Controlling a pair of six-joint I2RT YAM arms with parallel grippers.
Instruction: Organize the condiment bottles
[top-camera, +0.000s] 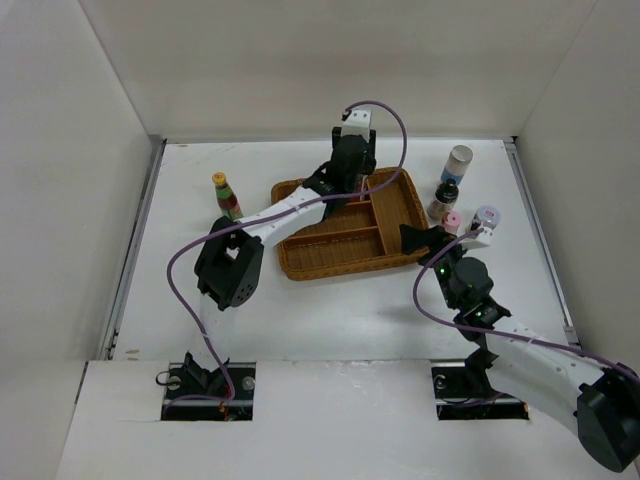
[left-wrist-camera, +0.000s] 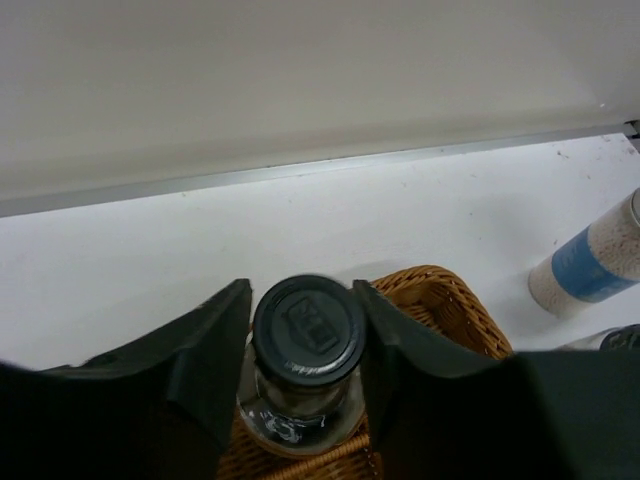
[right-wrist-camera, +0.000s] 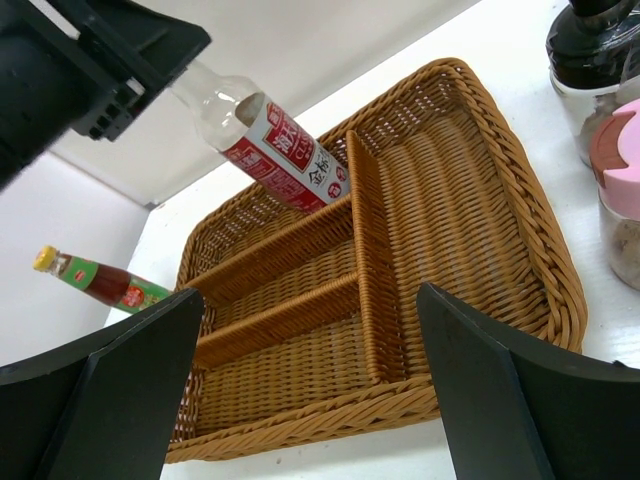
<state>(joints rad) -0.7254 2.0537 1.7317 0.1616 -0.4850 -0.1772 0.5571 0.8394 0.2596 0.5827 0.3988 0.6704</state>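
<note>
— Where did the glass bottle (right-wrist-camera: 275, 150) stand in the tray (top-camera: 330, 266)?

— The left gripper (left-wrist-camera: 305, 310) was letting go of its black cap, and the body stood in the far part of the tray, nearest the table's (top-camera: 330, 320) far edge. I'd judge it was meant for a compartment there.

— How firm was the hold?

— Its fingers (left-wrist-camera: 210, 350) were on both sides of the cap, loosening their hold on it.

— And the right gripper (right-wrist-camera: 310, 300)?

— It was spread wide, holding nothing and touching nothing. It sat by the tray's right rim, just beside the pink-capped jar (top-camera: 452, 222), and was likely lined up to take that one.

— Where were the others?

— The grey-lidded jar (top-camera: 487, 217), the dark-capped jar (top-camera: 445, 196) and the shaker (top-camera: 458, 160) stood clustered toward the right edge, outside the tray. The red sauce bottle (top-camera: 226, 195) stood alone toward the left edge, also outside. Only the glass bottle was set down in the tray.
</note>
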